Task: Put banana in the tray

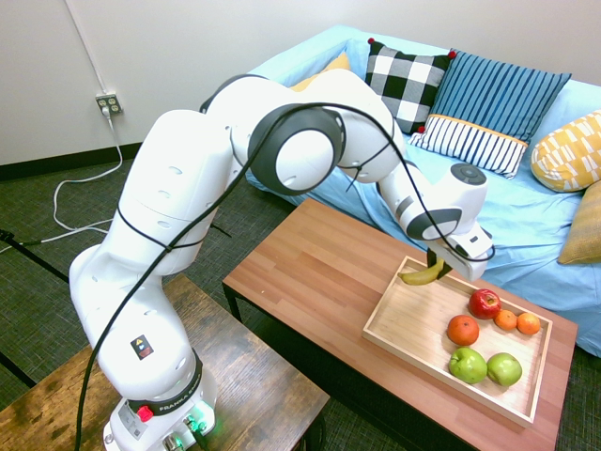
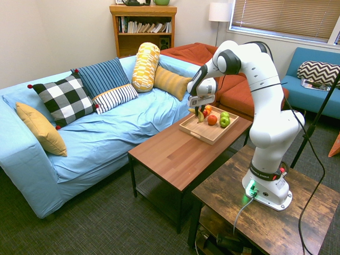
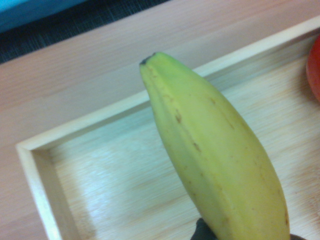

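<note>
You have the banana [image 1: 422, 274] lifted and pinched in the closed gripper [image 1: 438, 266], hanging just above the tray's [image 1: 410, 328] bare left end; it isn't set down yet, so only lowering and letting go remain. Its long axis runs roughly level, free tip pointing left toward the tray's left rim. Apples and oranges fill the right end.

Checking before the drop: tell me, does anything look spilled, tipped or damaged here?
Nothing stands out. The pincer holds the banana above a corner of the tray; its peel has only small brown flecks. The apples and other fruit sit together in the tray, none spilled.
</note>
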You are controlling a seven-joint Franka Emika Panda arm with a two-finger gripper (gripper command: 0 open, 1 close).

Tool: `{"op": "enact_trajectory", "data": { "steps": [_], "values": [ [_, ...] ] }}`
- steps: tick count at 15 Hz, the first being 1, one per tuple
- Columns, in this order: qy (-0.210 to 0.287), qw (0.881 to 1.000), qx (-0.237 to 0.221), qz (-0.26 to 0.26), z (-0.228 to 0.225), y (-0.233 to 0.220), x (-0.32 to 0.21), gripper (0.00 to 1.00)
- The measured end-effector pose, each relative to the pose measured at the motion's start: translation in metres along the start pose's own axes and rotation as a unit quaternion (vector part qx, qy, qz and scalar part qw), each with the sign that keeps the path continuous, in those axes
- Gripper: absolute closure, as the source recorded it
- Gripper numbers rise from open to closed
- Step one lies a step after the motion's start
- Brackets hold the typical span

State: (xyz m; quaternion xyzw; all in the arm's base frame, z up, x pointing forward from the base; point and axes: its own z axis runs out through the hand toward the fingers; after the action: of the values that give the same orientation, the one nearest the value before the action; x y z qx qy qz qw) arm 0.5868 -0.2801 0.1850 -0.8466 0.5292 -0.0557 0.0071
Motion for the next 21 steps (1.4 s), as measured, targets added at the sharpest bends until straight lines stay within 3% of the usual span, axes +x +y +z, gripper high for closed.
{"op": "enact_trajectory", "data": {
  "steps": [8, 9, 21],
  "values": [
    [-0.034, 0.999, -0.040, 0.005, 0.082, 0.024, 0.016, 1.00],
    [-0.037, 0.998, -0.042, 0.003, 0.088, 0.023, 0.016, 0.00],
    [-0.037, 0.998, -0.040, -0.016, 0.074, 0.023, 0.024, 0.00]
  ]
}}
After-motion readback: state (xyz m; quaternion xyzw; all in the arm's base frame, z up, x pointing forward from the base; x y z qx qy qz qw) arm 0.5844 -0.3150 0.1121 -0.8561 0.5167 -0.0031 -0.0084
